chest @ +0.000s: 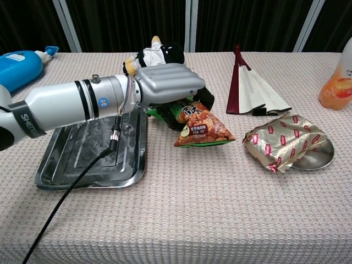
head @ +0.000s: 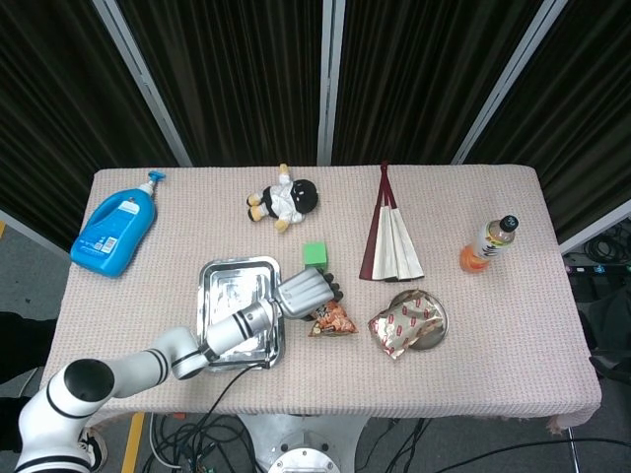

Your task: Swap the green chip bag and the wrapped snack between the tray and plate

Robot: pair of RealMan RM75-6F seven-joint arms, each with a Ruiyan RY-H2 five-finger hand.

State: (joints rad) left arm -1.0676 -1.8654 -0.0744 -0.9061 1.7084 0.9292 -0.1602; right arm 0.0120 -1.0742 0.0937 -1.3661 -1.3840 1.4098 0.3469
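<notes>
The shiny rectangular metal tray point(chest: 82, 165) sits bare on the woven surface point(chest: 192, 220). Reaching over it, the left hand point(chest: 165, 88) has its fingers clenched on the crinkly chip bag point(chest: 201, 127), apparently just above the cloth. Farther right, the foil-wrapped snack point(chest: 283, 140) covers the round plate point(chest: 322, 157).

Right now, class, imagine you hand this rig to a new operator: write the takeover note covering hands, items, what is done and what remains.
Left hand holds the green chip bag over the table, between tray and plate.
Right hand: not in view.
Wrapped snack lies on the plate.
Done: chip bag is off the tray, which holds nothing.
Left: move the snack to the tray and put the chip bag on the plate.
</notes>
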